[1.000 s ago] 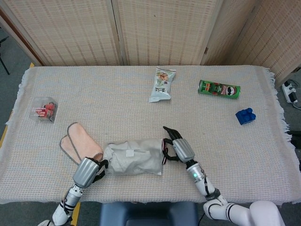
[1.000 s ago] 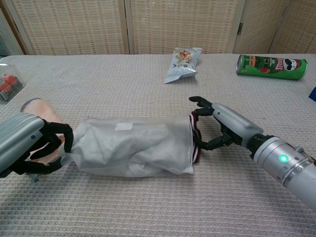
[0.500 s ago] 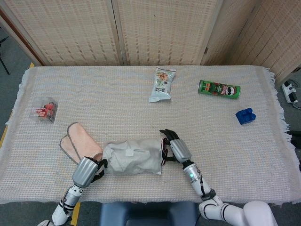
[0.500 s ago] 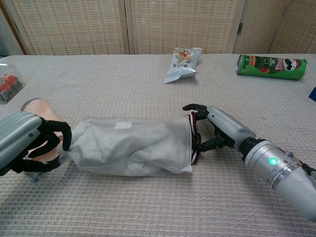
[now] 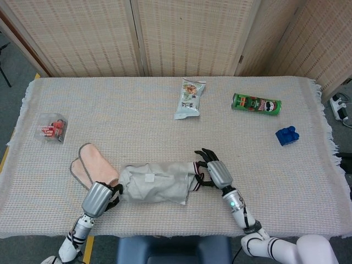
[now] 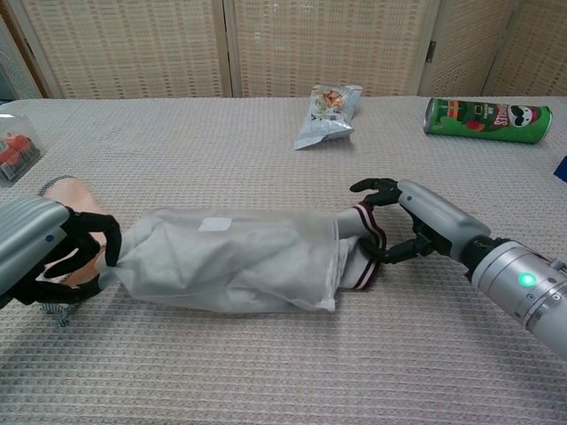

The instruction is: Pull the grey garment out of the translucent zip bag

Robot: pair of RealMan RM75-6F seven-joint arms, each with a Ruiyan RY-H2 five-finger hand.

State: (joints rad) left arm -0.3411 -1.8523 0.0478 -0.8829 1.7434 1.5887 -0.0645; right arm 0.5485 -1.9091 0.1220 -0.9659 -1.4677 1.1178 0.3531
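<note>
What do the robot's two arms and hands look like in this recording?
Both hands, left hand and right hand, have silver-grey metallic backs and black fingers. The right forearm is a silver cylinder with dark ring bands and a lit green indicator light. In the head view, white casing covers the right arm near the frame's bottom.

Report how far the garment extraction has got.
Done: left hand grips the zip bag's closed end; right hand holds the grey garment's striped cuff. In hand: the cuff end sticks out of the mouth. Left: most of the garment is inside.
</note>
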